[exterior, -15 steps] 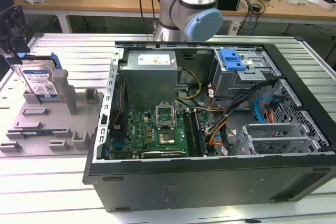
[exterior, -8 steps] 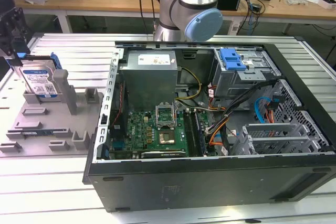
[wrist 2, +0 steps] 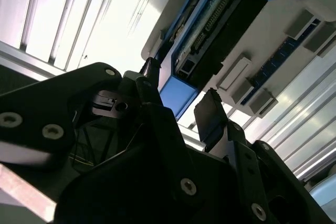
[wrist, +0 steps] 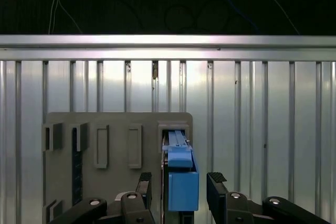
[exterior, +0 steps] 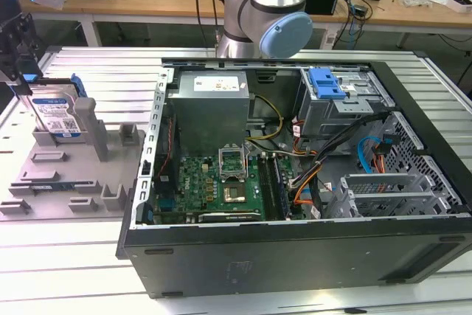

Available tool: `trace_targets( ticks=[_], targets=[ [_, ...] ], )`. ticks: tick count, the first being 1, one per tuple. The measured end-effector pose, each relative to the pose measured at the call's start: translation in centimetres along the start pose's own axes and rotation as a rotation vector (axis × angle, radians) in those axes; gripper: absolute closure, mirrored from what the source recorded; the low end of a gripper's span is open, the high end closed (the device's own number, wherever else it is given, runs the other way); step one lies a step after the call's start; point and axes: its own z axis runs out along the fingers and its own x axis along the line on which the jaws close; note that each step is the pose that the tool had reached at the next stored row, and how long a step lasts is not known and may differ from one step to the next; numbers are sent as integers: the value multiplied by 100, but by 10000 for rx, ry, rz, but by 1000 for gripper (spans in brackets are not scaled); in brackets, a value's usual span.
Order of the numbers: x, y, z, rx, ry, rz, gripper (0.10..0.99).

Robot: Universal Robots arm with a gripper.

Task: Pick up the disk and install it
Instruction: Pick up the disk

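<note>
The disk (exterior: 56, 113), silver with a white-and-blue label and a blue bracket, stands on edge in a slot of the grey holder (exterior: 51, 182) at the exterior view's left. My gripper (exterior: 21, 60) hangs just above its top edge. In the first wrist view, the disk's blue bracket (wrist: 182, 184) lies between my two black fingers (wrist: 216, 187), with a gap on each side. The second wrist view shows the same blue bracket (wrist 2: 178, 97) between the fingertips (wrist 2: 210, 111). The gripper (wrist: 180, 186) (wrist 2: 179, 92) is open and straddles the disk without touching it.
An open computer case (exterior: 295, 248) lies to the exterior view's right of the holder, with a grey power supply (exterior: 210, 105), a green motherboard (exterior: 221, 182) and a drive cage with a blue latch (exterior: 327, 82). The arm's base (exterior: 262, 5) stands behind it. Ribbed aluminium table (wrist: 262, 129) surrounds the holder.
</note>
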Motion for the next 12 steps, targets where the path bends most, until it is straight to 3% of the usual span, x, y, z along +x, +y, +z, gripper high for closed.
trace_targets(
  ticks=[12],
  targets=[
    [-1,-1,65,-10,0,0,545]
  ],
)
